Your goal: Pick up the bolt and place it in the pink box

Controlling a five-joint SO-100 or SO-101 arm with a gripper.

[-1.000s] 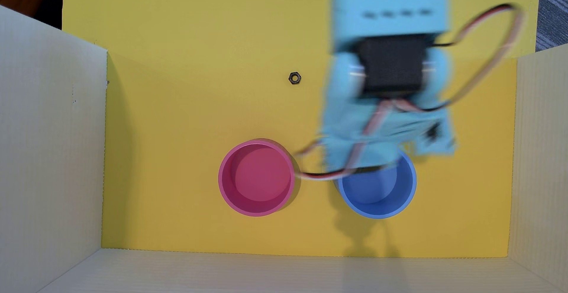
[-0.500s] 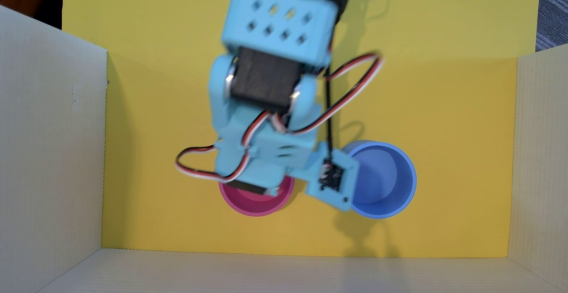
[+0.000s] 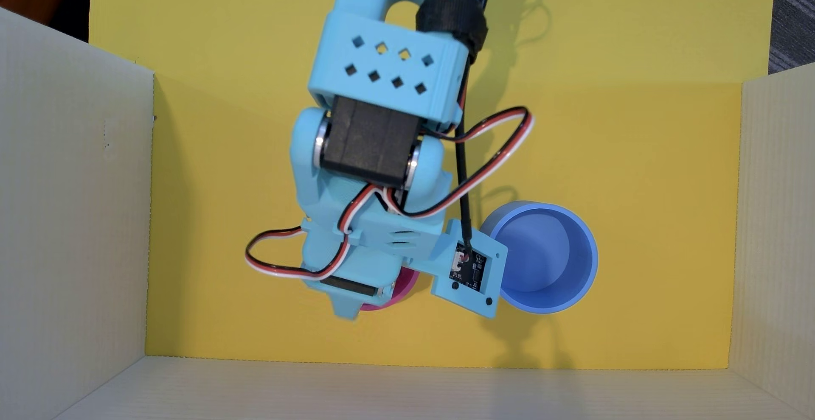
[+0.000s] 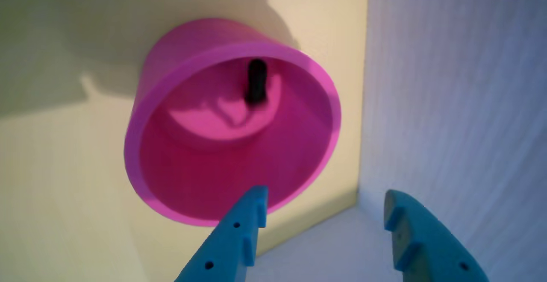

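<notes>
My end effector gapes empty at the wrist view's lower edge; the bolt lies above it inside the pink box, pointing up-frame

bolt inside pink box, second cup beside it

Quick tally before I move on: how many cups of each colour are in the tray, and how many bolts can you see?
Pink cup: 1
Blue cup: 1
Bolt: 1, lying inside the pink cup in the wrist view
Total: 3
</notes>
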